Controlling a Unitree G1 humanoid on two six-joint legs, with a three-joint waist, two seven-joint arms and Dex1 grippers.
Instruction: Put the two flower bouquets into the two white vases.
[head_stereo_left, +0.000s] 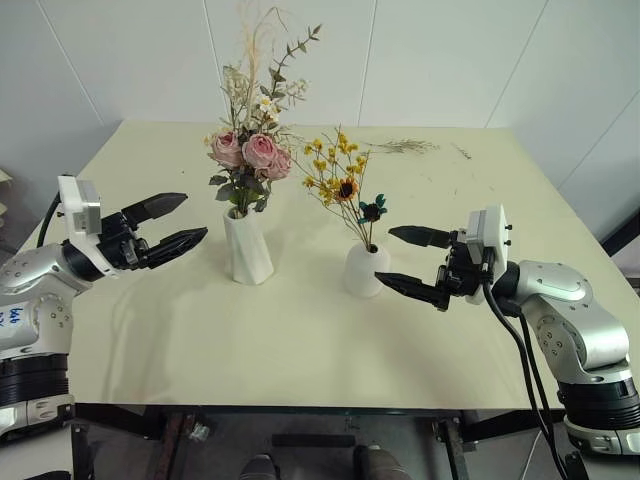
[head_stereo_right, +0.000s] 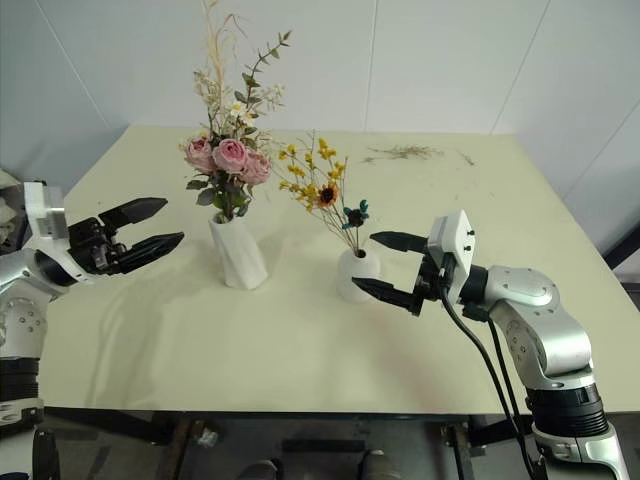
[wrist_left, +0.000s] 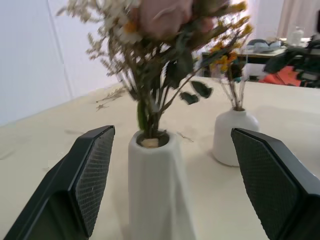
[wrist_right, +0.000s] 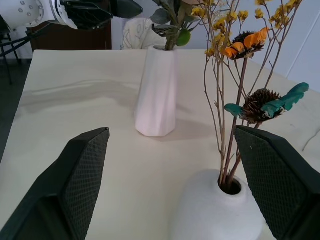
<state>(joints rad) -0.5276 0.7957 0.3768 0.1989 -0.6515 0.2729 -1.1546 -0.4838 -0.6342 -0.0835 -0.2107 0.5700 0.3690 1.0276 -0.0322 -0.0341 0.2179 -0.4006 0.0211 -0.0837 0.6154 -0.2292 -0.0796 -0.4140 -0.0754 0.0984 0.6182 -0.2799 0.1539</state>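
Pink-rose bouquet with green leaves and pale grasses (head_stereo_left: 250, 140) seated upright in the taller, twisted-faceted white vase (head_stereo_left: 247, 247); thin bouquet of small yellow blossoms with a sunflower and teal sprig (head_stereo_left: 345, 190) seated in the short, rounded white bottle vase (head_stereo_left: 364, 271), both vases standing near each other mid-way across the pale cream desk (head_stereo_left: 300, 340). Left claw (head_stereo_left: 172, 225) spread and empty, hovering beside the taller vase without contact; right claw (head_stereo_left: 413, 262) spread and empty, just beside the short vase. Loose dried twigs (head_stereo_left: 405, 146) lying near the far desk edge.

On the desk (head_stereo_right: 300, 340), the rose bouquet (head_stereo_right: 226, 150) stands in the tall vase (head_stereo_right: 237, 252), the yellow bouquet (head_stereo_right: 322, 190) in the short vase (head_stereo_right: 355, 275). Both the left gripper (head_stereo_right: 150, 226) and the right gripper (head_stereo_right: 383, 265) are spread, empty.
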